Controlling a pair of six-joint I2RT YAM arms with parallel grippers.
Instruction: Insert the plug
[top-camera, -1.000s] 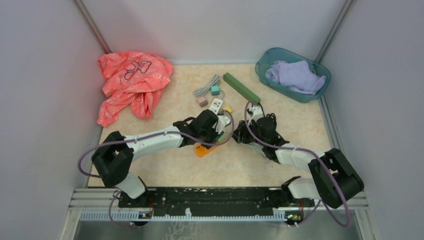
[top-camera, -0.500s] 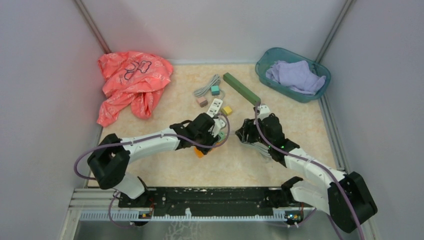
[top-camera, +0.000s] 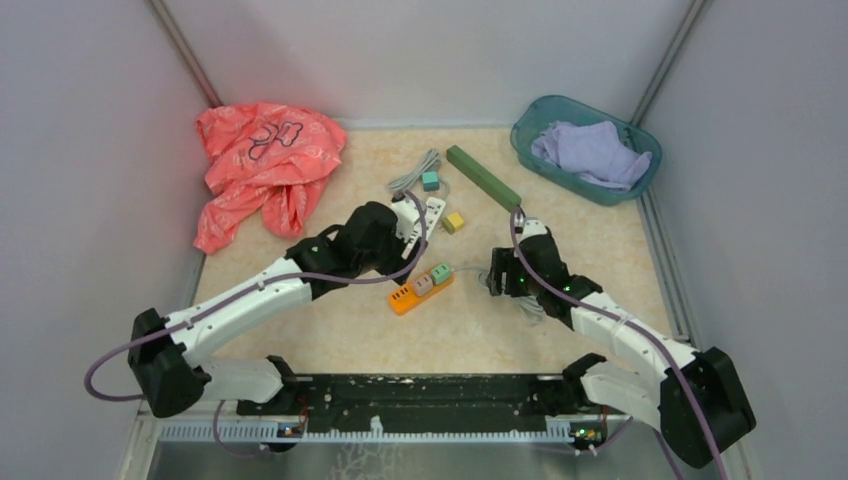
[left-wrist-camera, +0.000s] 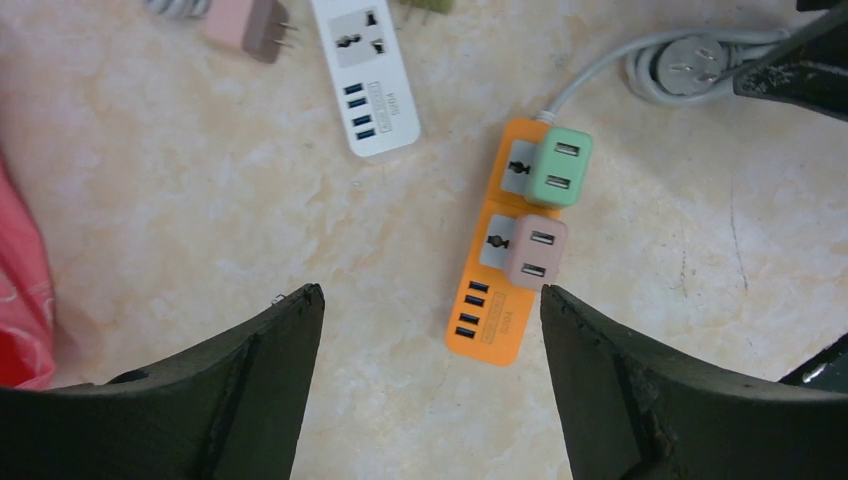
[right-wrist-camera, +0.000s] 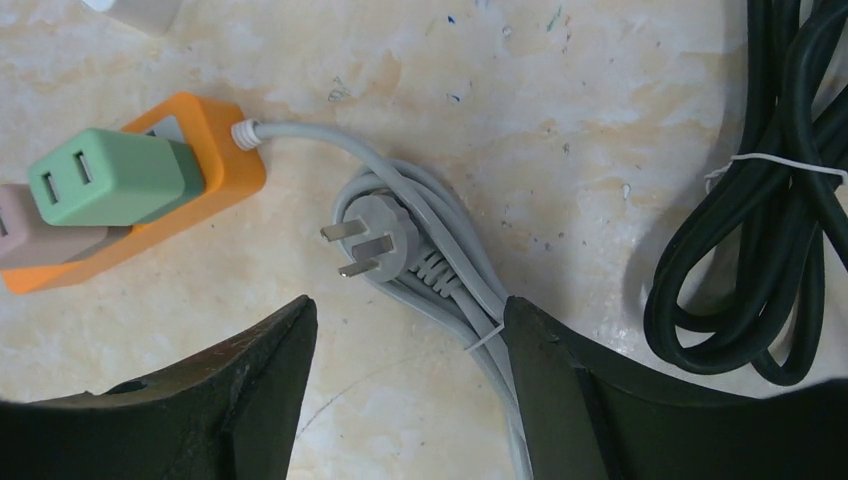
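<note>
Two sockets on the orange power strip (left-wrist-camera: 485, 345) sit hidden under the green plug (left-wrist-camera: 558, 167) and pink plug (left-wrist-camera: 535, 251); its tiny print is illegible. Left gripper (left-wrist-camera: 430, 292) and right gripper (right-wrist-camera: 408, 302) gape, empty.

The orange power strip (left-wrist-camera: 492, 325) has a light grey cord (right-wrist-camera: 440, 255). One mint green plug (left-wrist-camera: 557, 166) and one pale pink plug (left-wrist-camera: 535, 251) show on it. The white power strip (left-wrist-camera: 365, 75) has blue slots. The cable (right-wrist-camera: 780, 200) is black. The counter (top-camera: 330, 330) is cream with wavy marble swirls. The bag (top-camera: 265, 165) is bright pink-red with a butterfly outline. The basket (top-camera: 525, 140) is teal and the cloth (top-camera: 590, 150) is lilac.
</note>
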